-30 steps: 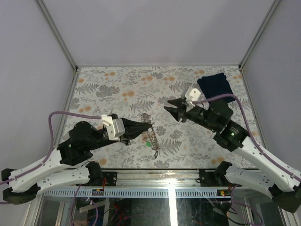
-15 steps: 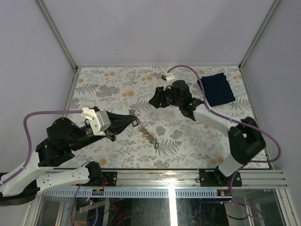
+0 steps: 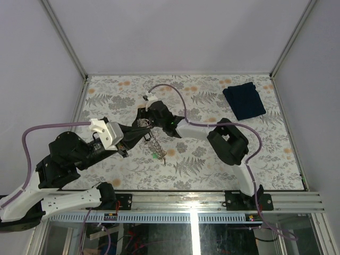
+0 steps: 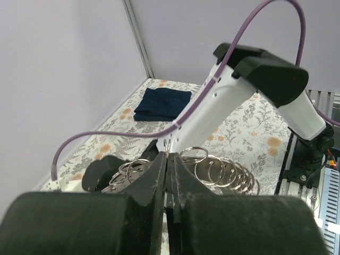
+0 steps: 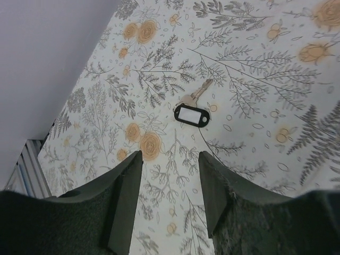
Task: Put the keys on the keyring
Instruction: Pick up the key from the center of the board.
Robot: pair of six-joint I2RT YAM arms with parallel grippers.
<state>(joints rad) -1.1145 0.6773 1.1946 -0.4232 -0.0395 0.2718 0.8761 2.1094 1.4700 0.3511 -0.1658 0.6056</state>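
Now | left hand [image 4: 167,159] pinches keyring [image 3: 154,145] (coil hanging just beyond it) | right hand [image 5: 170,156] spread, key [image 5: 197,95] on table [image 5: 255,53] just ahead

A dark blue folded cloth [image 3: 244,102] lies flat near the far right corner of the table [image 3: 111,98]. The table top is covered in grey ferns and orange flowers (like a printed sheet). Pale purple walls [image 3: 175,32] stand on three sides.
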